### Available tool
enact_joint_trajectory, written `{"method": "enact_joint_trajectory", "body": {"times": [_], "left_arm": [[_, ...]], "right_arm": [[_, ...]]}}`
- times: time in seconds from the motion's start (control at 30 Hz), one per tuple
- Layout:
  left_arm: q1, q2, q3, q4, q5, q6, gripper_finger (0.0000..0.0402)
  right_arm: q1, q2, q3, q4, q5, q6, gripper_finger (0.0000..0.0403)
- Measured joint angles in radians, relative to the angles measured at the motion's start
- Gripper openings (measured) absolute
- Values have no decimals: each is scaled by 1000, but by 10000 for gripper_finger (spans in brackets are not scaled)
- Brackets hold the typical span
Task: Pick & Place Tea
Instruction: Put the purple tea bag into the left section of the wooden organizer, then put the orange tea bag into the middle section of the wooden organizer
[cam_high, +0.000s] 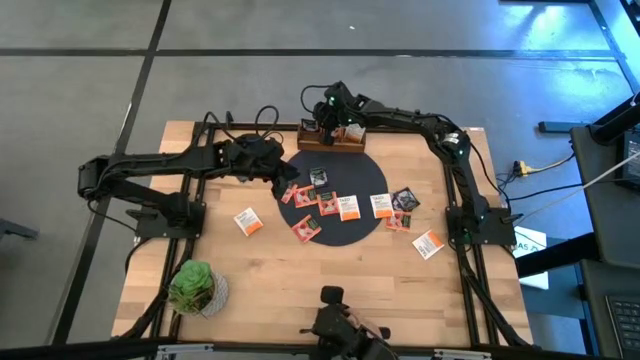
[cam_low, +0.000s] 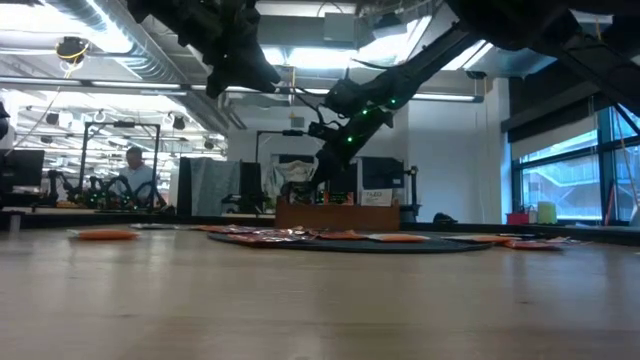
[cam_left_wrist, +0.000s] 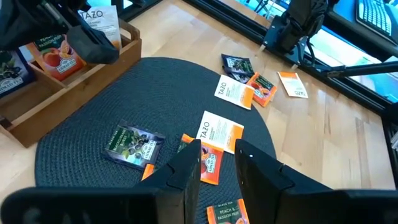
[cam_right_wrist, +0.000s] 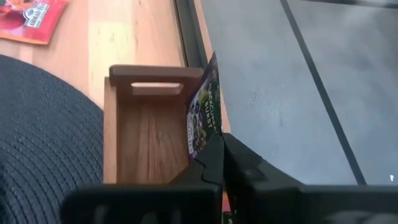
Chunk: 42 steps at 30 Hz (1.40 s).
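Dark glossy tea packet (cam_right_wrist: 204, 118), wooden box (cam_right_wrist: 146, 127).

You've got a black woven mat (cam_high: 352, 228) on a light wood table (cam_high: 300, 290). Packets (cam_left_wrist: 222, 133) are white-and-orange, one dark purple packet (cam_left_wrist: 132, 145) with berry print, another red packet (cam_right_wrist: 28, 18). Brown wooden box (cam_right_wrist: 146, 134). Dark purple packet in black gripper (cam_right_wrist: 222, 160). Green plant (cam_high: 192, 284).
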Motion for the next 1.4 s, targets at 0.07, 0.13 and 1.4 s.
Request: {"method": "enact_joint_trajectory", "body": {"times": [0.07,0.13,1.4], "left_arm": [[0,0,0,-1,0,0,95],[0,0,0,-3,0,0,95],[-319,398,0,-105,-9,-345,95]], "right_arm": [[3,0,0,10,-1,0,16],[3,0,0,18,-2,0,30],[380,-150,-191,-384,-358,525,120]]}}
